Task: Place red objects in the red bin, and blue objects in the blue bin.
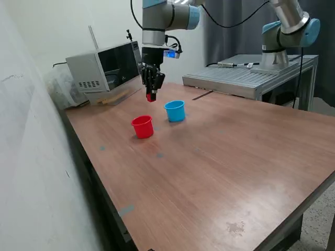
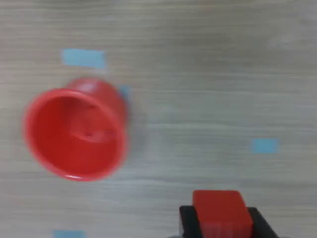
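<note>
1. Red cube (image 2: 219, 207): it sits pinched between the two dark fingers of the gripper (image 1: 151, 95), high above the table (image 1: 225, 172). In the exterior view it shows as a small red block at the fingertips, in the air behind the red cup (image 1: 142, 126) and to the exterior view's left of the blue cup (image 1: 175, 111).

2. Progress, as a judgement: this cube is lifted but not yet dropped. In the wrist view the red cup (image 2: 74, 129) lies off to one side of the cube, not under it, so the arm is not lined up over the cup.

3. What may already be done: the wrist view is blurred. A faint shape shows inside the red cup, but I cannot tell whether it is a cube or only a reflection. The inside of the blue cup is not visible in either view.

4. What is left: no other cubes, red or blue, show on the table in either view. Whether they are already in the cups or out of frame cannot be told. At the least, this red cube has yet to go into the red cup.

5. The gripper: the fingers are closed on the red cube, one on each side of it. It touches nothing else, and hangs clear of both cups and of the table.

6. The two cups stand upright, near each other but apart.
</note>
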